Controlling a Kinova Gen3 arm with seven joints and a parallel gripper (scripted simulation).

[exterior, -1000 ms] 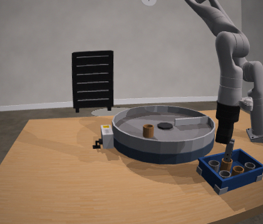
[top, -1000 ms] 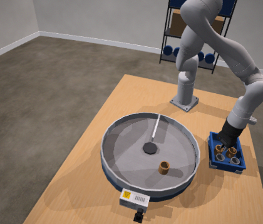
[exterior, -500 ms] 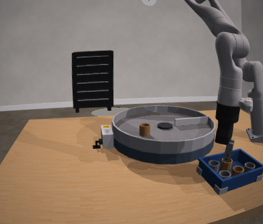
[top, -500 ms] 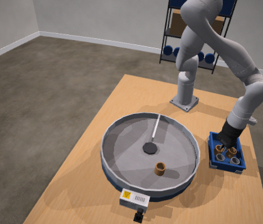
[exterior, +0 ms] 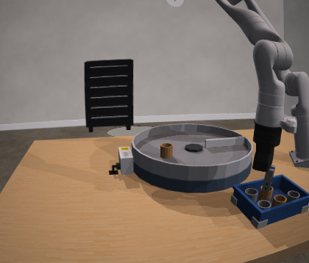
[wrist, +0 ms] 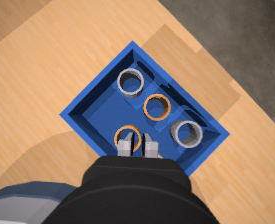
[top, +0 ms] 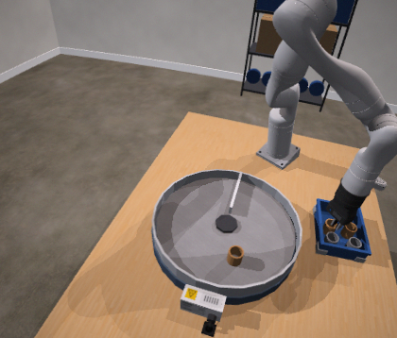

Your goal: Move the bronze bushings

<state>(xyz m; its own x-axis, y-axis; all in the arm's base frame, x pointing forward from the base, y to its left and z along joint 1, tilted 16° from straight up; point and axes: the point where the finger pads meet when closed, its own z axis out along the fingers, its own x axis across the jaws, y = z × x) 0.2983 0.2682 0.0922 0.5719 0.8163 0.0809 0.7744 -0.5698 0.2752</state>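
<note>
The gripper (top: 336, 225) (exterior: 268, 187) (wrist: 139, 137) points down into the blue crate (top: 339, 253) (exterior: 246, 206) (wrist: 97, 79). Its fingers are slightly apart: in the wrist view one tip is over the opening of a bronze bushing (exterior: 262, 195) (wrist: 117, 134), the other outside its rim. No grip on it shows. Another bronze bushing (top: 350, 234) (exterior: 279, 200) (wrist: 145, 107) stands in the crate with steel bushings (exterior: 251, 194) (exterior: 264, 205) (exterior: 293, 195); one is mostly hidden in the wrist view. A bronze bushing (top: 235, 259) (exterior: 166, 153) stands upright on the turntable's disc (top: 196, 236) (exterior: 187, 158).
The disc has a dark hub (top: 226, 223) (exterior: 193, 148) and a raised wall around it. A pale bar (top: 235, 193) (exterior: 225, 142) crosses part of the disc near its rim. A white box (top: 203, 302) (exterior: 126, 160) is fixed to the turntable's outside. The crate walls surround the fingers.
</note>
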